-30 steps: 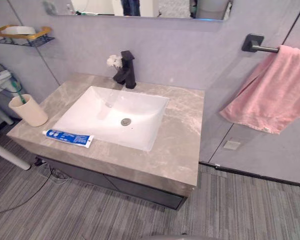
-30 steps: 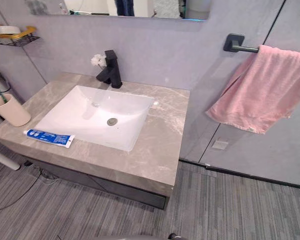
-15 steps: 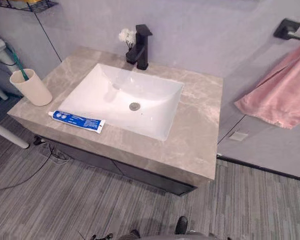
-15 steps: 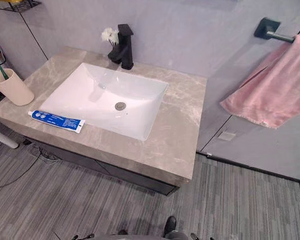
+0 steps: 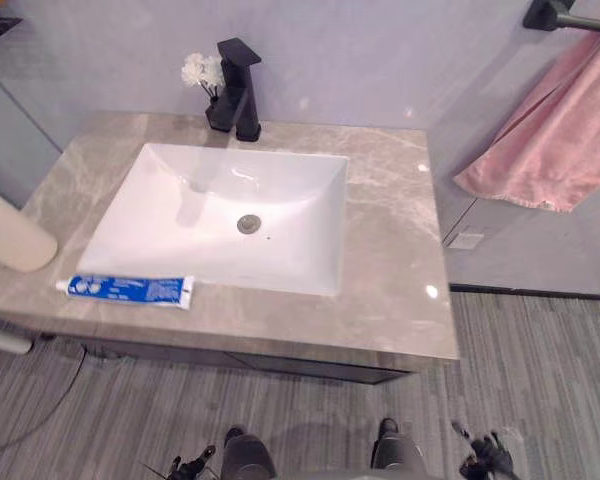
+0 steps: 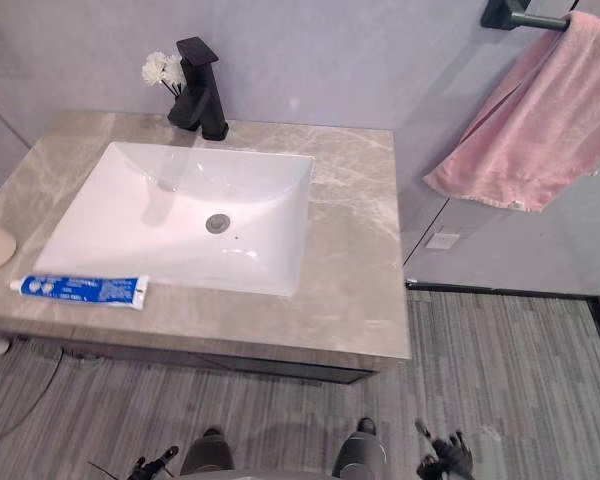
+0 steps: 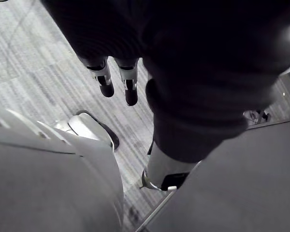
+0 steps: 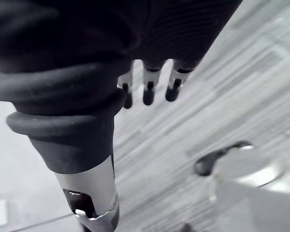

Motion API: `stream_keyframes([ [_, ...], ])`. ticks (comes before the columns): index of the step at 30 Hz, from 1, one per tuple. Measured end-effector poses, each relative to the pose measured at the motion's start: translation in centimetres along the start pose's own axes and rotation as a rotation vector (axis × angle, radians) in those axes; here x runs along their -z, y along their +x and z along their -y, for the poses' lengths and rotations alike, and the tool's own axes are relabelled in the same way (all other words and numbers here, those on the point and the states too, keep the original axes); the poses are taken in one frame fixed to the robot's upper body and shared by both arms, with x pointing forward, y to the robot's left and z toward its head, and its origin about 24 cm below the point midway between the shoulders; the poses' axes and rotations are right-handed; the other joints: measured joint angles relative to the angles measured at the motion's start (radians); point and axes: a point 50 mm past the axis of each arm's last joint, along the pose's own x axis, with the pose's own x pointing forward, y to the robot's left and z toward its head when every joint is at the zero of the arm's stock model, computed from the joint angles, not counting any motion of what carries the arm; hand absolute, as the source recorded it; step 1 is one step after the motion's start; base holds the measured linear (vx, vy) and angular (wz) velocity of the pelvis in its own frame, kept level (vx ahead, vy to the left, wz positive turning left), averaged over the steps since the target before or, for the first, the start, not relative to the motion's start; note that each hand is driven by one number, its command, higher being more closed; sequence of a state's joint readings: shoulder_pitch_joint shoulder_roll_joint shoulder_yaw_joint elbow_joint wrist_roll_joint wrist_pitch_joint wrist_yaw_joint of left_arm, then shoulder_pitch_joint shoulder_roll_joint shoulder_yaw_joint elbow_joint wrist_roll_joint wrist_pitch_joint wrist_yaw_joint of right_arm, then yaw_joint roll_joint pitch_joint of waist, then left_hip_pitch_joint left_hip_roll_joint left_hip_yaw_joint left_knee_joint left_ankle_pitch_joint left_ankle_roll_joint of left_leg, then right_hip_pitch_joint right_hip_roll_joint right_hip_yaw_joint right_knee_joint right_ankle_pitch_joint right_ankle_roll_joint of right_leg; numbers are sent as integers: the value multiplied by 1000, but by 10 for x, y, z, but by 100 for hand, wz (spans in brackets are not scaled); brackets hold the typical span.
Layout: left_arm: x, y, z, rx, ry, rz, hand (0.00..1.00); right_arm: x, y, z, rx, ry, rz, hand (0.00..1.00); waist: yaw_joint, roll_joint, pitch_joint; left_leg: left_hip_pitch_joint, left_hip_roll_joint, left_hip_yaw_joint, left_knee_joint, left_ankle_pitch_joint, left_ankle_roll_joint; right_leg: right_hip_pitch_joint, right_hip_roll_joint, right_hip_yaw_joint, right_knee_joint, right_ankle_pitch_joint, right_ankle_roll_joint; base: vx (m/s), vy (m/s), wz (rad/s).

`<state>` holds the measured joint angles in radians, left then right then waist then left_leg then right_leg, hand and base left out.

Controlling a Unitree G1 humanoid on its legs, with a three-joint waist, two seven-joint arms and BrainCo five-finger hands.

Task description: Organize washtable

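Grey marble washtable (image 5: 392, 270) carries a blue toothpaste tube (image 5: 128, 290) in front of the sink (image 5: 280, 240), a beige cup (image 5: 10, 235) near it; left hand (image 7: 130, 89) and right hand (image 8: 149, 89) hang empty, fingers relaxed.

The cup (image 5: 10, 235), on the desk (image 5: 400, 250) well ahead of the left robot hand (image 7: 129, 89), is cut off by the picture's edge; its contents cannot be told. The pink towel (image 5: 560, 130) and its bar (image 5: 552, 15), well ahead of the right robot hand (image 8: 149, 89), run off the edge. Dark covers hide most of both hands' fingers.
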<state>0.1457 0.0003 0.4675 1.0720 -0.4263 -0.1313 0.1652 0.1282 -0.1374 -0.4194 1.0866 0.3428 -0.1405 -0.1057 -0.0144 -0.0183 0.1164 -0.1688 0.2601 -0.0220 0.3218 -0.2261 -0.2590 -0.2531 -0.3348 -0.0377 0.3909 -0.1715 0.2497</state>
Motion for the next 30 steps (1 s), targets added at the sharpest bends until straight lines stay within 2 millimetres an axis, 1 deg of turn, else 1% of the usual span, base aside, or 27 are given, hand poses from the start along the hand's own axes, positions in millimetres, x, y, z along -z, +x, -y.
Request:
stream_keyframes([
  [1, -9, 2, -6, -24, -4, 26, 0, 24, -6, -3, 3, 14, -87, 0, -8, -54, -12, -4, -53, 45, 71, -37, 41, 15, -46, 45, -25, 26, 4, 159, 569, -48],
  [2, -14, 4, -9, -31, 0, 45, 0, 36, -10, -5, -3, 17, -128, 0, -11, -58, -23, -15, -58, 53, 109, -68, 47, 33, -52, 40, -58, 52, -6, 171, 503, -40],
  [3, -24, 6, -15, -42, 12, 73, 0, 54, -16, -8, -8, 32, -194, 0, -14, -54, -33, -36, -61, 60, 187, -111, 54, 68, -53, 41, -131, 122, -1, 130, 559, -36],
  [4, -32, 7, -17, -44, 32, 91, 0, 62, -20, -13, -20, 43, -217, 0, -29, -59, -49, -57, -67, 63, 244, -137, 69, 93, -52, 45, -198, 209, -9, 83, 581, -40],
  [5, -35, 8, -16, -40, 50, 101, 0, 63, -21, -14, -23, 47, -216, 0, -29, -48, -54, -72, -68, 71, 259, -146, 80, 87, -49, 54, -216, 261, -18, 31, 590, -53],
  [6, -35, 8, -8, -9, 108, 107, 0, 58, -19, -15, -23, 57, -198, 0, -27, -39, -65, -73, -67, 111, 265, -162, 110, 43, -41, 89, -219, 376, -69, 2, 418, -85],
  [7, -32, 7, -1, 22, 159, 104, 0, 49, -16, -19, -23, 91, -166, 0, -21, -6, -53, -58, -66, 157, 250, -165, 121, -11, -28, 100, -220, 516, -169, -19, 531, -101],
  [8, -30, 6, 0, 29, 180, 101, 0, 46, -15, -22, -25, 102, -156, 0, -17, 6, -52, -51, -62, 177, 239, -162, 126, -39, -25, 84, -221, 590, -245, -37, 420, -97],
  [9, -26, 5, 4, 45, 211, 95, 0, 44, -15, -24, -27, 116, -146, 0, -22, 19, -46, -29, -59, 212, 221, -153, 141, -58, -4, 69, -208, 583, -265, -104, 533, -69],
  [10, -28, 5, 5, 54, 232, 105, 0, 46, -16, -22, -23, 117, -151, 0, -29, 30, -45, -2, -62, 232, 174, -134, 176, -45, 65, 71, -174, 418, -149, -103, 386, -42],
  [11, -34, 5, 9, 76, 245, 130, 0, 49, -17, -22, -22, 116, -158, 0, -29, 31, -46, 24, -72, 241, 123, -119, 203, -39, 125, 71, -116, 314, -111, -72, 399, -4],
  [12, -40, 5, 16, 108, 247, 154, 0, 53, -19, -19, -15, 117, -168, 0, -30, 29, -45, 53, -93, 243, 65, -105, 226, -34, 179, 68, -43, 238, -108, -7, 238, 30],
  [13, -43, 4, 25, 148, 247, 174, 0, 55, -20, -18, -10, 121, -174, 0, -26, 21, -45, 79, -137, 249, 3, -81, 255, -34, 229, 31, 67, 106, -126, 17, 233, 32],
  [14, -37, 2, 29, 166, 247, 158, 0, 53, -20, -18, -14, 121, -164, 0, -27, 22, -42, 99, -175, 258, -27, -67, 271, -31, 260, 2, 161, 11, -151, 9, 153, 19],
  [15, -31, 1, 31, 172, 247, 144, 0, 51, -19, -19, -20, 119, -156, 0, -26, 22, -42, 106, -189, 262, -36, -65, 276, -23, 273, -10, 184, -21, -156, 12, 126, -10],
  [16, -23, -1, 34, 184, 243, 116, 0, 45, -17, -22, -39, 106, -133, 0, -21, 23, -43, 117, -217, 273, -47, -60, 284, -7, 262, -46, 168, -44, -172, 21, 119, -15],
  [17, -10, -3, 36, 201, 249, 71, 0, 39, -16, -23, -48, 88, -107, 0, -20, 30, -40, 120, -234, 273, -65, -44, 289, 16, 258, -44, 112, -43, -171, 21, 110, -13],
  [19, 1, -5, 37, 207, 249, 34, 0, 36, -15, -26, -57, 81, -93, 0, -16, 32, -41, 134, -249, 273, -101, -19, 290, 56, 251, -43, 26, -41, -169, 13, 37, -1],
  [20, 0, -4, 36, 206, 250, 36, 0, 36, -15, -28, -62, 77, -92, 0, -14, 30, -40, 133, -251, 273, -102, -18, 289, 64, 250, -43, 8, -41, -169, -4, 12, -5],
  [22, -3, -3, 34, 216, 262, 41, 0, 33, -15, -40, -103, 35, -82, 0, 12, -6, -32, 122, -264, 272, -104, 7, 279, 93, 243, -25, -81, -39, -170, -35, -12, -6],
  [23, -3, -3, 34, 215, 265, 40, 0, 31, -15, -42, -110, 28, -77, 0, 22, -12, -35, 111, -264, 272, -103, 12, 278, 97, 245, -18, -112, -31, -167, -55, -17, -7],
  [24, -3, -3, 34, 215, 266, 38, 0, 24, -13, -49, -128, 20, -57, 0, 35, -11, -34, 93, -262, 270, -101, 25, 278, 105, 252, -16, -162, -1, -172, -59, -7, 3],
  [25, -3, -3, 34, 216, 263, 39, 0, 17, -11, -56, -149, 9, -34, 0, 38, -10, -32, 75, -264, 266, -95, 45, 277, 112, 250, -16, -201, 25, -176, -59, -7, 6],
  [26, -4, -3, 35, 218, 263, 41, 0, 12, -10, -59, -160, 7, -20, 0, 41, -8, -28, 69, -266, 264, -92, 52, 278, 115, 249, -16, -214, 34, -177, -41, -2, 12],
  [27, -5, -3, 37, 222, 262, 43, 0, 5, -9, -65, -173, 7, 3, 0, 45, 2, -19, 62, -266, 257, -81, 54, 279, 120, 249, -19, -226, 43, -178, -57, 5, 10],
  [28, -4, -4, 43, 236, 255, 43, 0, -3, -7, -67, -179, -2, 29, 0, 59, 18, -4, 59, -266, 234, -70, 54, 279, 131, 249, -25, -236, 56, -179, -57, 5, 12],
  [30, -1, -5, 46, 240, 248, 37, 0, -6, -6, -68, -190, -36, 41, 0, 57, 24, 3, 61, -269, 205, -85, 57, 274, 134, 247, -50, -234, 57, -178, -61, 6, 36],
])
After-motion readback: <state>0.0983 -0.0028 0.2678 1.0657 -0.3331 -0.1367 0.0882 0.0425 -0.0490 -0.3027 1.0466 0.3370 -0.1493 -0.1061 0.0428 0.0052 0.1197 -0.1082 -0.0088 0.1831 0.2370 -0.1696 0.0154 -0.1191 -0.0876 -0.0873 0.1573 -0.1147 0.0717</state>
